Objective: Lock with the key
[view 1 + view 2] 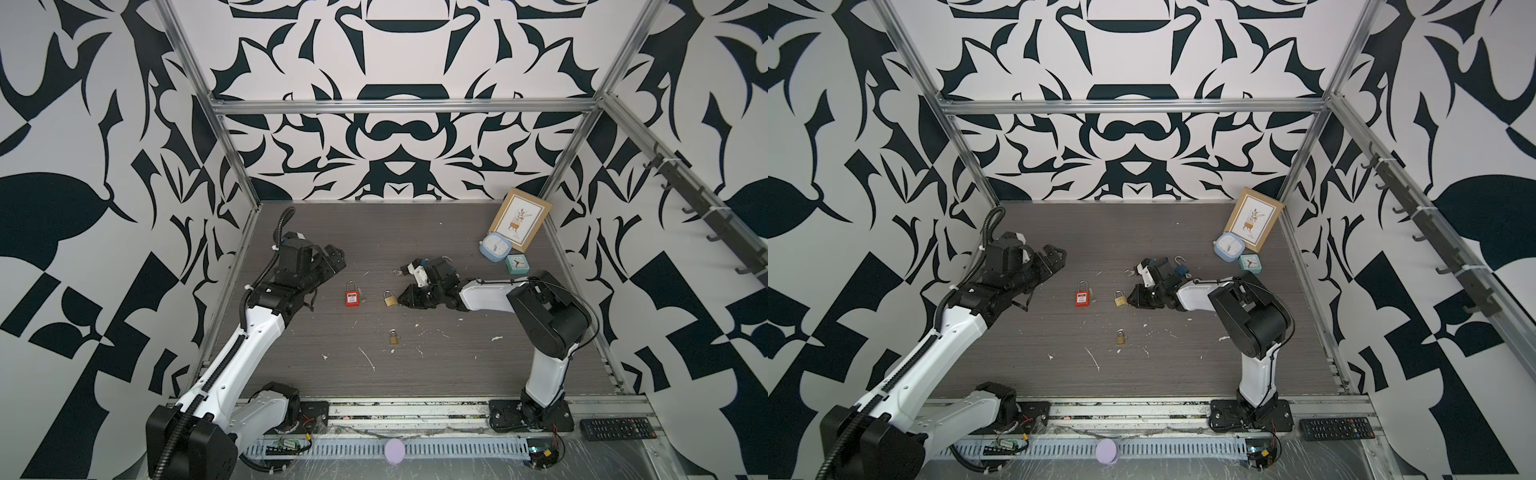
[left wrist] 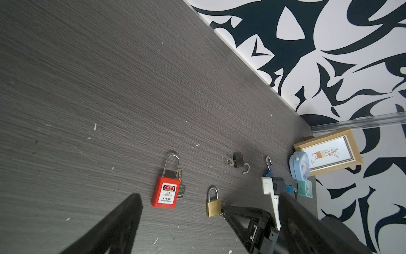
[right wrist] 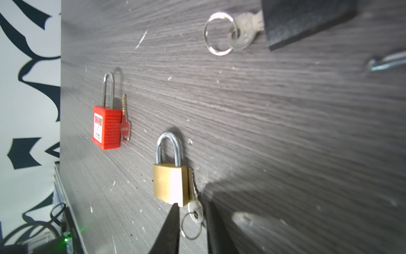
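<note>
A brass padlock (image 1: pixel 389 297) (image 3: pixel 170 184) lies flat mid-table with its shackle down in the body. Its silver key (image 3: pixel 195 210), on a ring, lies along the lock's side, outside the keyhole. My right gripper (image 3: pixel 191 204) (image 1: pixel 401 297) is low at the lock's bottom end. Its jaws stand a little apart around the key's head, with a gap showing on one side. My left gripper (image 1: pixel 338 259) hovers wide open at the left, holding nothing, and its wrist view shows the brass padlock (image 2: pixel 213 205) too.
A red padlock (image 1: pixel 352 296) with a key beside it lies left of the brass one. A smaller brass padlock (image 1: pixel 394 337) lies nearer the front. A black padlock (image 2: pixel 238 160), a blue padlock (image 1: pixel 1180 270), two clocks (image 1: pixel 494 246) and a picture frame (image 1: pixel 519 218) sit behind my right arm.
</note>
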You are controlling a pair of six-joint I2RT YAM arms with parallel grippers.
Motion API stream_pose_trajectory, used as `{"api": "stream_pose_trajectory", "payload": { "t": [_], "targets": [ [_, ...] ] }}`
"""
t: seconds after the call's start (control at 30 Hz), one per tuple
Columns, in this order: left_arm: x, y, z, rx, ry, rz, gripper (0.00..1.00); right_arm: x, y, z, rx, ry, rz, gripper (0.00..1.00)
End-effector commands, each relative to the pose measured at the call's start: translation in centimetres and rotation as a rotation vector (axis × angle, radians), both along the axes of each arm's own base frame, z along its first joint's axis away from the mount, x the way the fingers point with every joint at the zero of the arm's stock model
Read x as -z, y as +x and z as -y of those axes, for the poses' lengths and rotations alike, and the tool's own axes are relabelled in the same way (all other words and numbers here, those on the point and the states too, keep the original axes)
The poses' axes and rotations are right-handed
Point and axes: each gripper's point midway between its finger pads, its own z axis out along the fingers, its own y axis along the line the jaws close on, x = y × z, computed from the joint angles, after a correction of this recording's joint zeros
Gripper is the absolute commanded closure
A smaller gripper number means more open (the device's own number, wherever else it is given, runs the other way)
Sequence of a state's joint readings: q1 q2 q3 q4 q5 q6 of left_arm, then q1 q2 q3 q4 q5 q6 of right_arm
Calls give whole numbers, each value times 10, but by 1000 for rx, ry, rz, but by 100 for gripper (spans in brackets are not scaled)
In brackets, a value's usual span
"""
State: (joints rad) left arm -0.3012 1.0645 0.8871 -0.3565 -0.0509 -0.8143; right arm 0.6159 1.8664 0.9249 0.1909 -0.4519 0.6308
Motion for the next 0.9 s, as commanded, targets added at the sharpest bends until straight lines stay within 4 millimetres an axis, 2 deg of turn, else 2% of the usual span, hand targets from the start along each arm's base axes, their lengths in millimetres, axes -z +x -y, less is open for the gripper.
{"api": "stream_pose_trajectory", "payload": {
  "t": [0.0, 0.13, 0.3, 0.4, 0.53, 0.6, 0.7, 0.87],
  "targets": [
    [-18, 4, 2, 6, -15, 41, 1, -29, 10, -5, 0, 23, 67, 71],
    [-30, 6, 12, 102, 20, 73, 1, -66, 20, 9, 33, 3, 172, 60],
    [-45, 9, 29, 205, 71, 98, 1, -123, 34, 54, 124, -82, 333, 46],
    [-47, 9, 45, 253, 145, 83, 1, -144, 31, 83, 173, -159, 410, 37],
    [-48, 6, 85, 404, 316, 109, 1, -152, 15, 108, 223, -193, 434, 31],
    [-30, 7, 115, 546, 416, 104, 1, -147, 4, 117, 247, -187, 413, 27],
    [-8, 6, 144, 758, 511, 93, 1, -137, -15, 127, 270, -180, 361, 24],
    [38, 17, 162, 970, 655, -20, 0, -117, -43, 138, 277, -169, 281, 0]
  ]
}}
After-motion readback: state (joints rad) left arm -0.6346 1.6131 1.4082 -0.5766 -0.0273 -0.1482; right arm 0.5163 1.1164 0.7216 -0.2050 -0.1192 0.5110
